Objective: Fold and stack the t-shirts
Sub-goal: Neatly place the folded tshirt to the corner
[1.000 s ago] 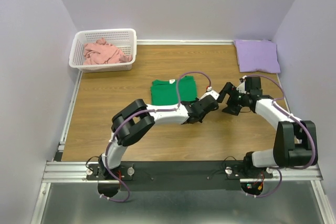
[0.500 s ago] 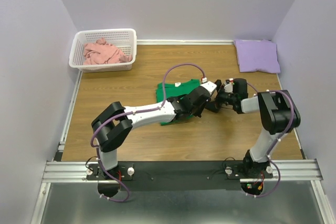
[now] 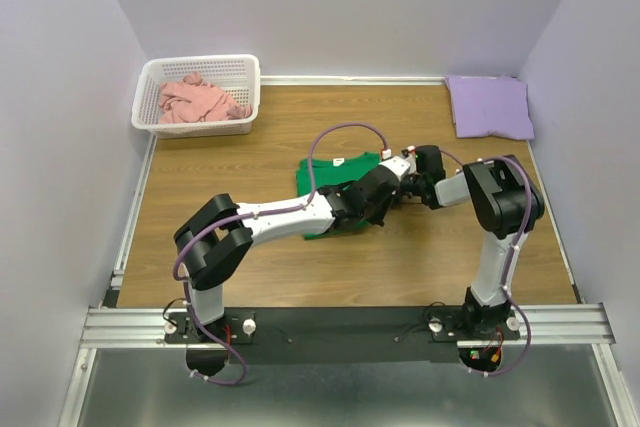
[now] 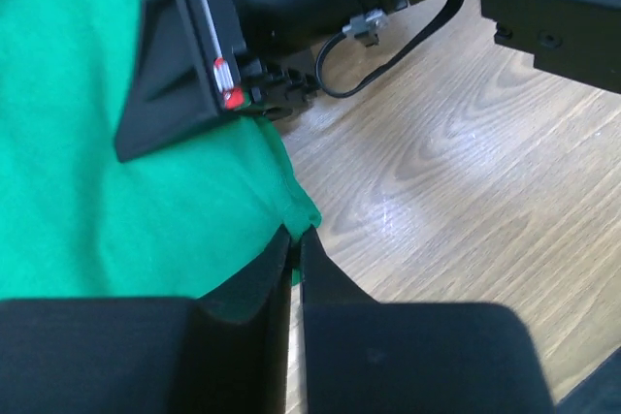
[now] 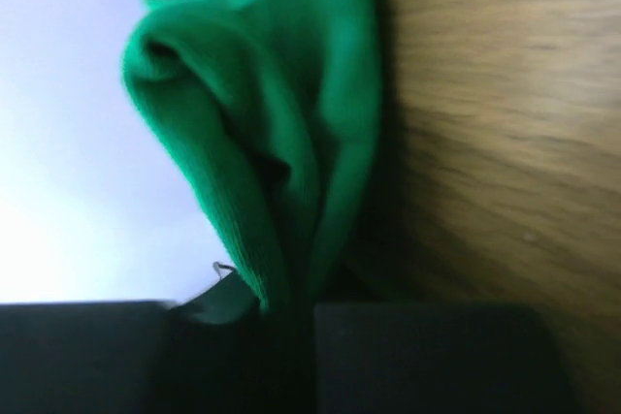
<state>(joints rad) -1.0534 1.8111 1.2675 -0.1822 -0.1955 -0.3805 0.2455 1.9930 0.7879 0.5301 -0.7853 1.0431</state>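
Since a second ago the right hand (image 5: pixel 289 309) has come close to the left hand (image 4: pixel 295 251). Both are now clenched on the edge of the green t-shirt (image 3: pixel 340 167), so I think a fold can begin. The shirt lies on the desk (image 3: pixel 250 167) left of the hands, and its long axis seems to run far-to-near, slightly tilted.

On the surface (image 3: pixel 220 207), a basket (image 3: pixel 200 60) holding one t-shirt (image 3: pixel 195 99) sits back left, a folded t-shirt (image 3: pixel 489 105) back right, and a third t-shirt (image 3: pixel 325 175) midway between.
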